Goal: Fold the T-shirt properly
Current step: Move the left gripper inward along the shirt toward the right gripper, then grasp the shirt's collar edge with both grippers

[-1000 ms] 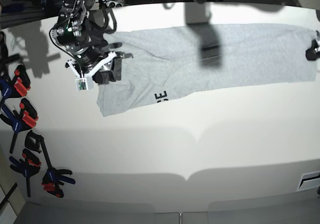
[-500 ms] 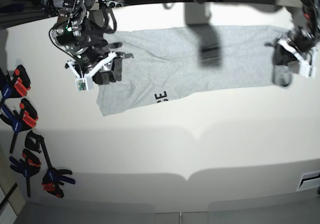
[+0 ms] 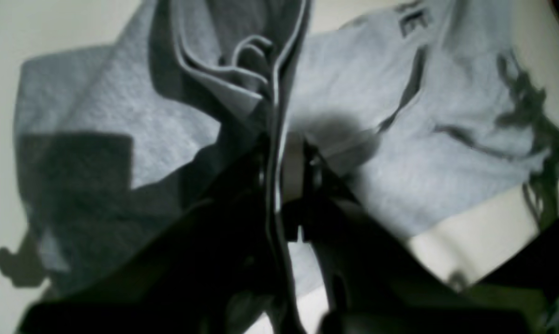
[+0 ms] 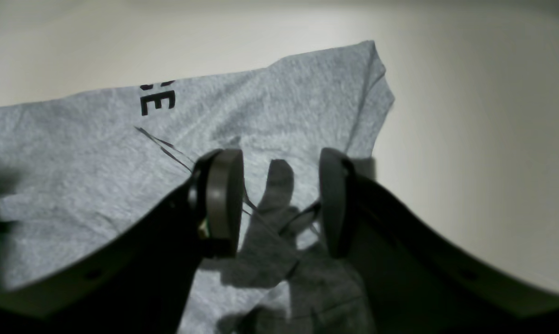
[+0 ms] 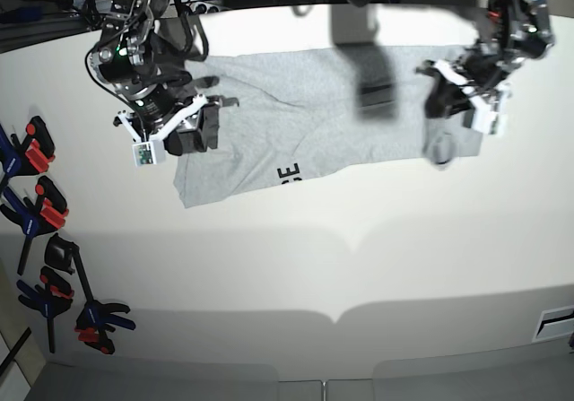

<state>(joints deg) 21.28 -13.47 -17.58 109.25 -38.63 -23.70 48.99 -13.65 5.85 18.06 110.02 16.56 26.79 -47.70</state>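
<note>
I have the light heather-grey cotton T-shirt (image 5: 314, 118) spread lengthwise across the far half of the white table (image 5: 359, 275), running from about ten o'clock to two o'clock in the base view, with a scrap of black block lettering (image 5: 289, 173) peeking out along its near edge. My left gripper (image 5: 448, 118), at two o'clock, is pinched tight on the garment: my left wrist view shows several stacked hems of the cloth (image 3: 242, 60) bunched up between the closed jaws, so I judge that I hold a doubled end of the shirt and have it raised off the table, carried over the rest of the fabric. My right gripper (image 5: 190, 132), at ten o'clock, stands with its two dark round pads (image 4: 223, 199) parted and nothing between them; it hovers above the sleeve end of the shirt, and I cannot tell whether it touches the cloth. As for progress, the shirt already looks narrowed into a long band, so the sideways folds seem done. What is left, by my reckoning, is to lay the end I hold down over the body, let go, and perhaps fold the length once more into a neat packet. A few orange and blue clamps (image 5: 36, 213) lie at nine o'clock, well apart from the work.
</note>
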